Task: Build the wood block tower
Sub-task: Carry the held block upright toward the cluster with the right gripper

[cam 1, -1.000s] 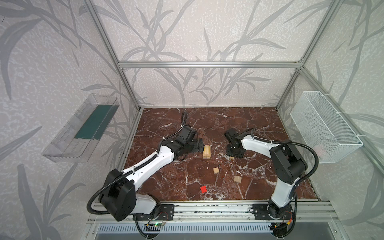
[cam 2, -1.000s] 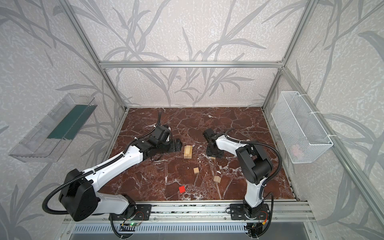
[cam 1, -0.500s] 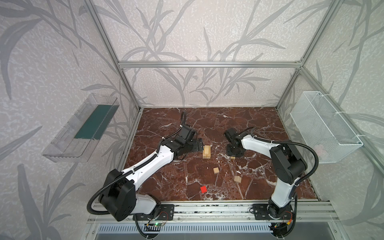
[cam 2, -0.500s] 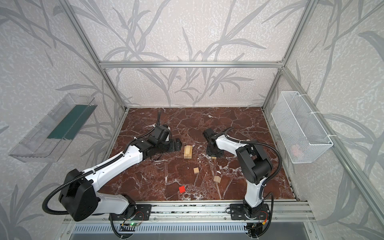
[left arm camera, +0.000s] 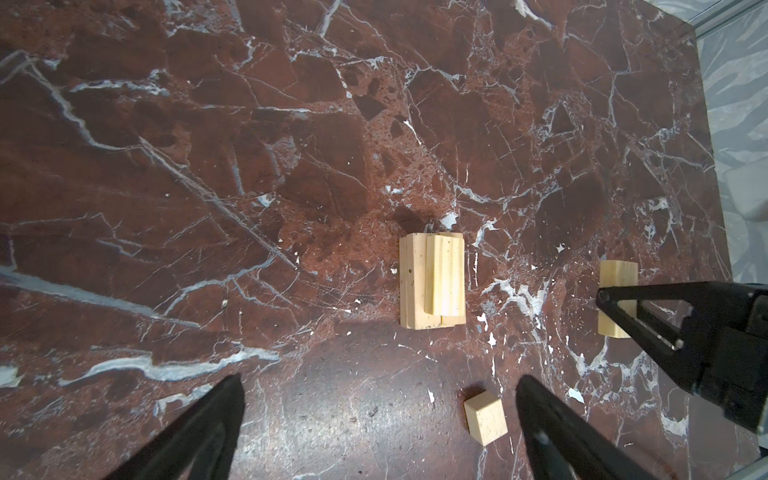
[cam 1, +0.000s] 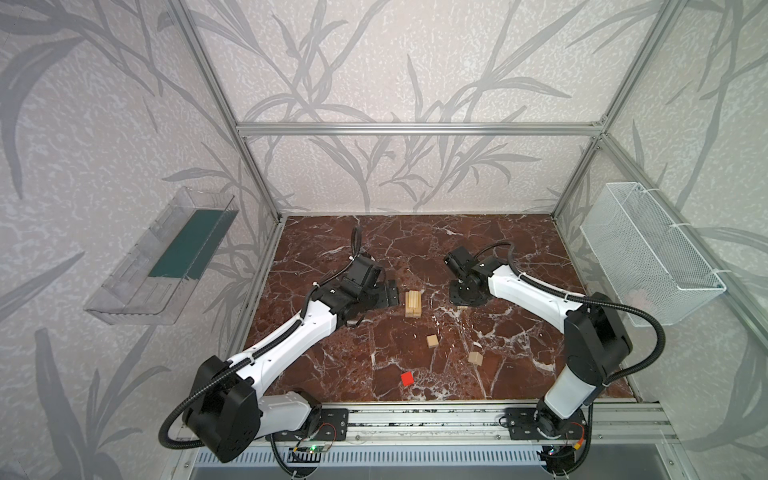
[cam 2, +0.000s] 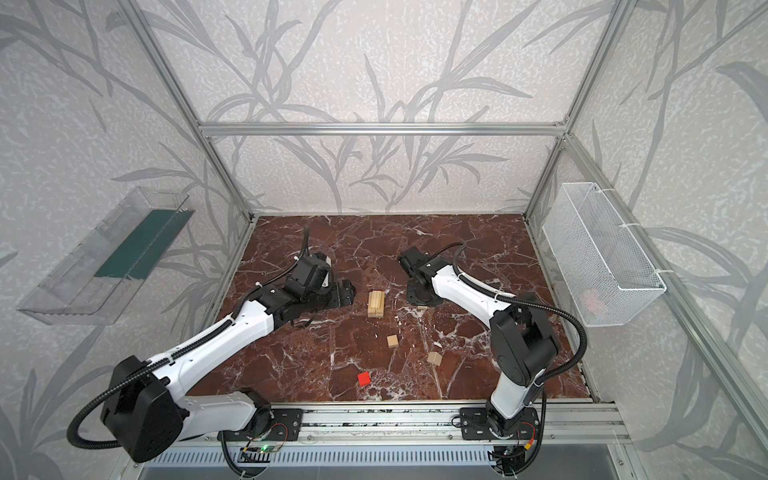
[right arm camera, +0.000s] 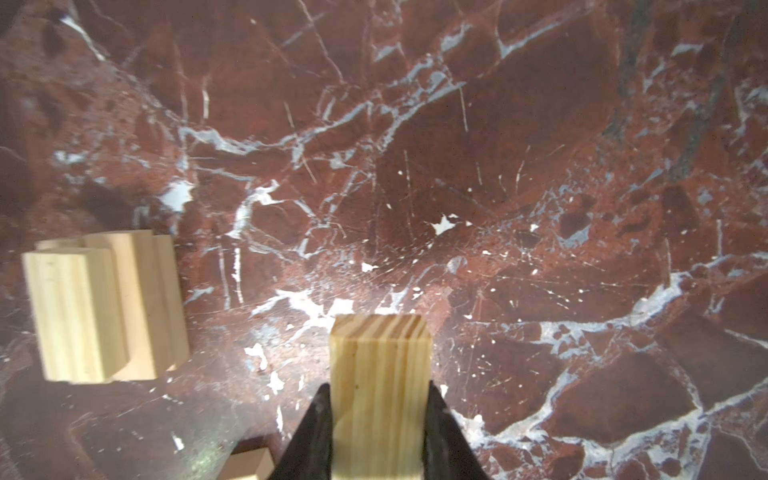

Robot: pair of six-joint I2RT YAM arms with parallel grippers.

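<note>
While the red-brown marble tabletop [cam 1: 332, 257] carries everything, the left gripper [left arm camera: 380, 378] gapes wide just beside the low stack of pale oblong wooden bars [cam 1: 413, 303], not touching it. On the stack's other side, the right gripper [right arm camera: 378, 390] clamps one pale wooden bar [right arm camera: 380, 361]. A small pale wooden cube [cam 1: 432, 341], a second pale cube [cam 1: 475, 358] and a small red cube [cam 1: 407, 378] lie apart toward the front.

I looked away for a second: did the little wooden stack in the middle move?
No. The stack sits on the same white veins of the floor as a second ago, in both top views.
</note>
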